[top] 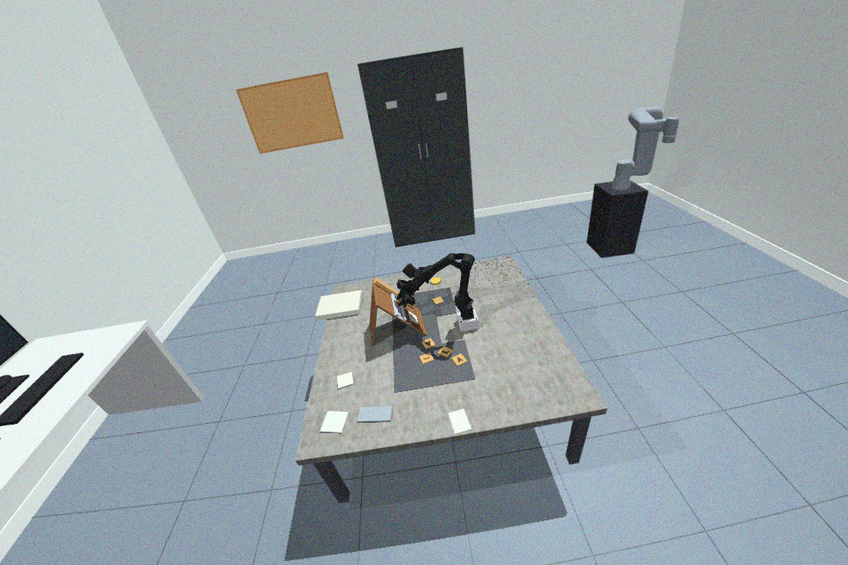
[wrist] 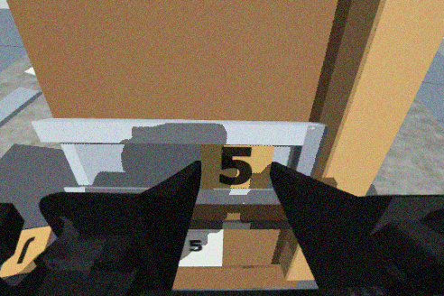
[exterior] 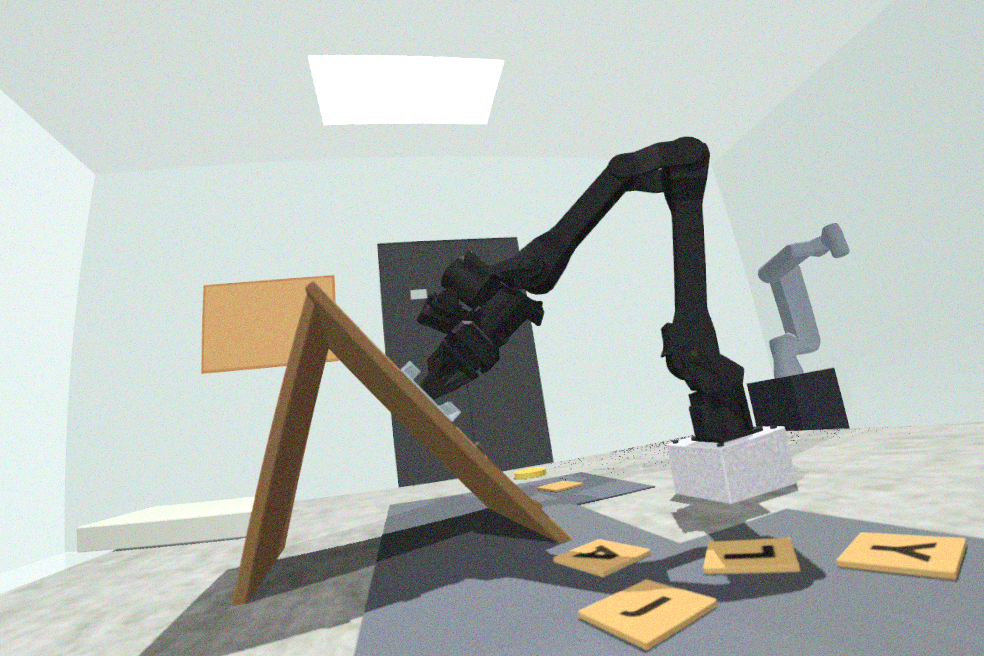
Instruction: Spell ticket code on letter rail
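Clasping the "5" tile partway along the rail, the tool must still push it toward three o'clock, home, then add others.

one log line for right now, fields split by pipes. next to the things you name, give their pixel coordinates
gripper (top: pixel 404 301) (exterior: pixel 425 394) (wrist: pixel 235 166): shut on 5 tile (wrist: pixel 236 166) | tile: within rail (wrist: pixel 180 132), short of closed end | J tile (top: pixel 426 358) (exterior: pixel 647 612): on mat (top: pixel 432 381) (exterior: pixel 447 611)

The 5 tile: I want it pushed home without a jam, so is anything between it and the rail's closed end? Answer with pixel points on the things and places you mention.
Nothing visible blocks the 5 tile (wrist: pixel 236 167) on its way to the closed end (wrist: pixel 312 143) of the rail.
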Tool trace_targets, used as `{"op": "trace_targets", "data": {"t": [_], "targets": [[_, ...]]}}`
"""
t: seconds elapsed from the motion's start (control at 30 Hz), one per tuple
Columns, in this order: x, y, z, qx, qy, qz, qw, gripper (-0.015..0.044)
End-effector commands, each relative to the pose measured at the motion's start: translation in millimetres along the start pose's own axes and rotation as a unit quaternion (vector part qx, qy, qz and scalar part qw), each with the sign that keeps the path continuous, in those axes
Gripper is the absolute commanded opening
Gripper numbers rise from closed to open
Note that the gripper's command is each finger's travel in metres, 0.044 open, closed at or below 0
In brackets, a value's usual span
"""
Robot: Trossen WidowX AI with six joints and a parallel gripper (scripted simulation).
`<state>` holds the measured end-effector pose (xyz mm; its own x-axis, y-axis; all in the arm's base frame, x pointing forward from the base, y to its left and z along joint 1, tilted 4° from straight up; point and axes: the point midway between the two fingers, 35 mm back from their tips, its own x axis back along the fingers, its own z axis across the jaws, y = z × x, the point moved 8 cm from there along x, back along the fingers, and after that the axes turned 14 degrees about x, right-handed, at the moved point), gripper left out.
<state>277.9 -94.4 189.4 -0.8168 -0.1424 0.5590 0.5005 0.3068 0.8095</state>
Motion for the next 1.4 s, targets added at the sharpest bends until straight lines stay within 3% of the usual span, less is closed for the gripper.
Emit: {"op": "trace_targets", "data": {"t": [0.0, 0.4, 0.77, 1.37], "targets": [[0.0, 0.6, -4.1, 0.002, 0.0, -0.002, 1.0, 0.0], [0.0, -0.6, -9.9, 0.002, 0.0, -0.001, 1.0, 0.0], [3.8, -2.3, -8.4, 0.002, 0.0, -0.001, 1.0, 0.0289], [20.1, -2.9, -8.8, 0.002, 0.0, -0.001, 1.0, 0.0295]]}}
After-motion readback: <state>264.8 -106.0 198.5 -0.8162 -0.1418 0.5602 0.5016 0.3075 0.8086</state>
